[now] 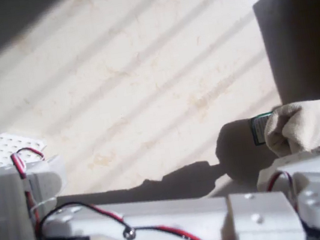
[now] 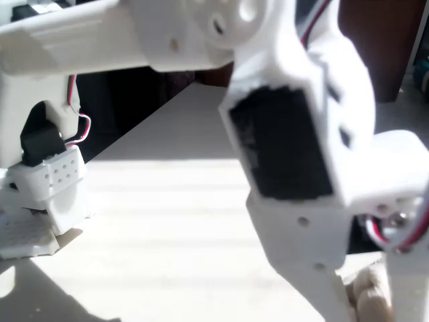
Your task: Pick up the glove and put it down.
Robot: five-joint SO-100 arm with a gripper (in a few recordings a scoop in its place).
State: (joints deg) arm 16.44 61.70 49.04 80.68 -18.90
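Overhead view, left to right: white perforated base block (image 1: 7, 147) at left edge with red-black wires (image 1: 23, 160), then the white arm (image 1: 163, 217) stretched flat along the near edge of the bench (image 1: 142, 86), throwing a long shadow. At far right, the wrist and fingers (image 1: 311, 154) sit right under the glove (image 1: 304, 124).

Glove: cream fabric, bunched, at right edge of the overhead view, touching the top of the white finger part. Looks held or at least pressed against the fingers; lifted or resting on the bench, cannot tell. Long axis roughly left-right in this view. A small green-and-white card (image 1: 261, 128) pokes out just left of the glove, beside a dark patch of shadow.

Finger state: nearly closed.

Fixed view: blurred close-up of the arm; black motor face (image 2: 281, 141) mid-frame, a bit of cream glove (image 2: 372, 298) low right beside the white finger.

Judgement: arm is reaching far right, nearly fully extended, low. Likely mid-carry or at the grasp; the put-down is not yet done.
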